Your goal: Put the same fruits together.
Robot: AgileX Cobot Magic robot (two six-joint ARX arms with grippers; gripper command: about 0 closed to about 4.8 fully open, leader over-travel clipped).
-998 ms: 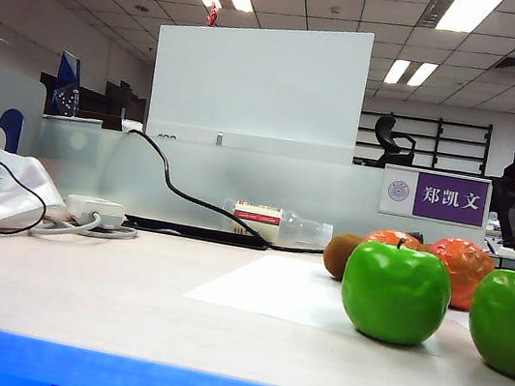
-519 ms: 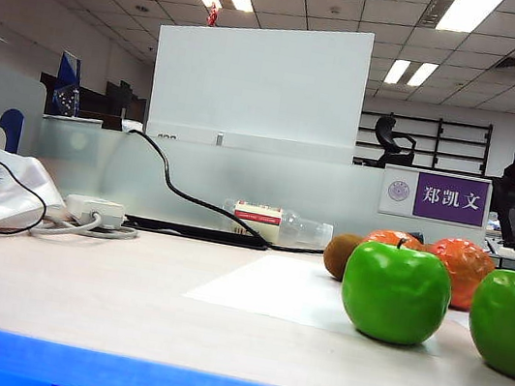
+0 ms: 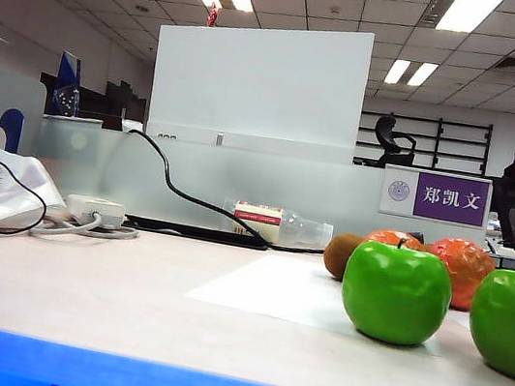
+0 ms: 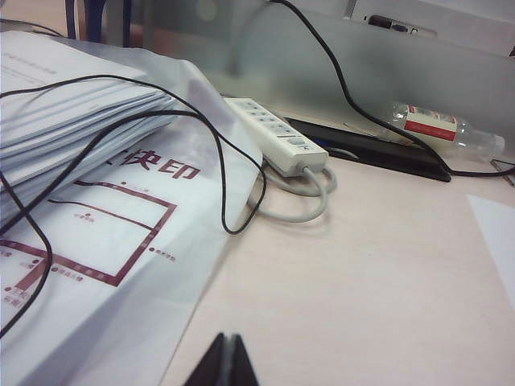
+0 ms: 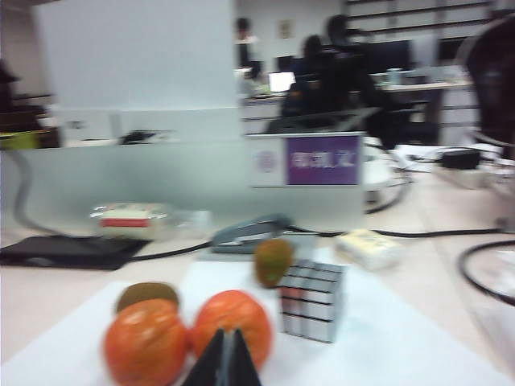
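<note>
Two green apples point(image 3: 394, 293) point(image 3: 511, 321) stand at the front right of the table in the exterior view. Behind them are two orange-red fruits point(image 3: 462, 269) point(image 3: 391, 239) and a brown kiwi point(image 3: 340, 255). In the right wrist view the two orange-red fruits point(image 5: 146, 342) point(image 5: 233, 320) sit side by side just beyond my right gripper point(image 5: 228, 333), which is shut and holds nothing. One kiwi point(image 5: 147, 294) lies behind them and another kiwi point(image 5: 273, 261) further back. My left gripper point(image 4: 227, 339) is almost shut over bare table. Neither gripper shows in the exterior view.
A silver cube point(image 5: 314, 299) stands beside the orange-red fruits on a white sheet point(image 3: 272, 288). A power strip point(image 4: 278, 137), black cables point(image 4: 233, 201) and a bagged stack of papers point(image 4: 80, 161) lie on the left. A plastic bottle point(image 4: 442, 133) and a grey partition point(image 3: 239, 185) line the back.
</note>
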